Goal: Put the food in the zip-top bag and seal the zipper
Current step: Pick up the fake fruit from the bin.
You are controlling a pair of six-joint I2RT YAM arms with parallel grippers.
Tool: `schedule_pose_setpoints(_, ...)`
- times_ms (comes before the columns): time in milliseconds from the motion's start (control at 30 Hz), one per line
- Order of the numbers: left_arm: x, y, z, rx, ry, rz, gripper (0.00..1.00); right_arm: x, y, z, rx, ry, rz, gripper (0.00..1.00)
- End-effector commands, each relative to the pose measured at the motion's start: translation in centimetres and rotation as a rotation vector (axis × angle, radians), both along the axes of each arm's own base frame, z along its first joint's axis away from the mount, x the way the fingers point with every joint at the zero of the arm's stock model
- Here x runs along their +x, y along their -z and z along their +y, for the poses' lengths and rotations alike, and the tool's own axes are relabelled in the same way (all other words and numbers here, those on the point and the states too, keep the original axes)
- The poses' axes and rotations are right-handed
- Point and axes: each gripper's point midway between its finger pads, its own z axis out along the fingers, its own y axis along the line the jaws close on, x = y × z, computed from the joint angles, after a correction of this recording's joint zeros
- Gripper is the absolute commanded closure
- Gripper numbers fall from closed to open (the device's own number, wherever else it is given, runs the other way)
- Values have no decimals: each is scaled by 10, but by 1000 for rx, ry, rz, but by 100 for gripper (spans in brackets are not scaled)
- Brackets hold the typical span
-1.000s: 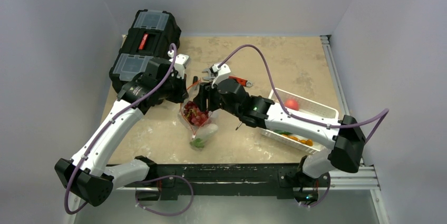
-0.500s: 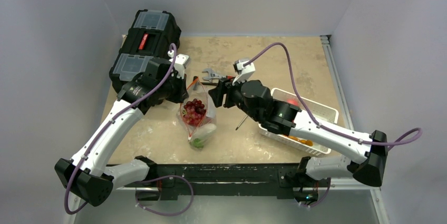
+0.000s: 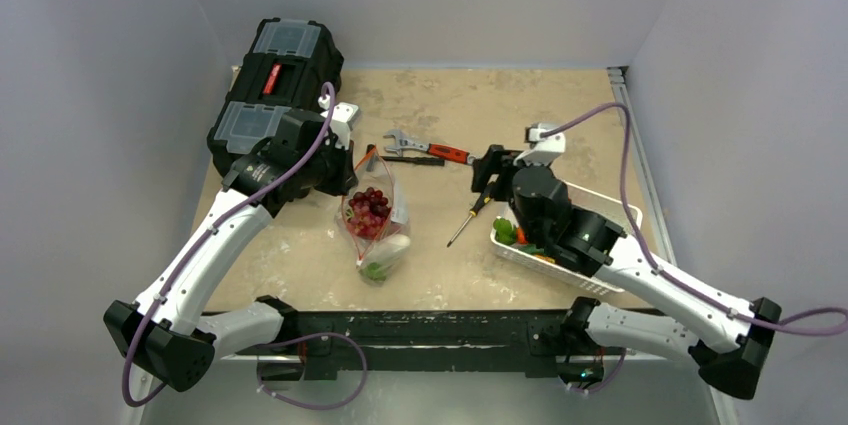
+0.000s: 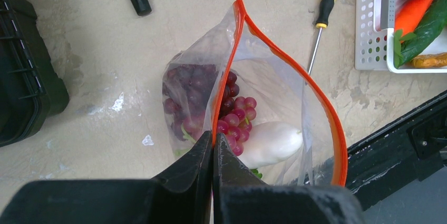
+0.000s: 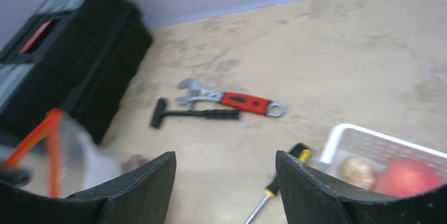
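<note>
left gripper is pinching the zip-top bag by its orange zipper, bag's left of mid-table with grapes and radish inside; right gripper spread wide, empty, near the basket by the right edge

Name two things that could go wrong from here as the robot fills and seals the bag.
1. The left pincer pinches the zip-top bag at one spot on its rim only; the rim may slip out and the mouth sag shut.
2. The screwdriver lies between the bag and the basket; the open right pincer, crossing between them, might knock it against the bag.
</note>
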Motion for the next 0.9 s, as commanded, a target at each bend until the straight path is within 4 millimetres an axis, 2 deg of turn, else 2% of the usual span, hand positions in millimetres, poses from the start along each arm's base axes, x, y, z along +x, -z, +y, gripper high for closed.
schedule_pose_setpoints(0,4,-8,0,-5,12,-43,100,23,30,-74,40,265,84,33)
schedule_pose_setpoints(133,5,-7,2,4,4,-45,100,35,65,-114,94,366,193,36)
schedule_pose_setpoints(267,5,-7,1,2,8,-42,100,43,105,-157,82,511,321,36)
schedule_pose_setpoints(400,5,-6,2,7,5,-42,100,39,142,-184,149,617,436,33)
schedule_pose_setpoints(567,5,-6,3,8,4,-41,100,26,161,-192,268,710,486,18)
schedule_pose_setpoints(700,5,-6,2,5,7,-42,100,16,177,-183,333,715,555,17)
schedule_pose_setpoints(867,5,-7,2,4,7,-40,100,26,184,-190,273,723,528,17)
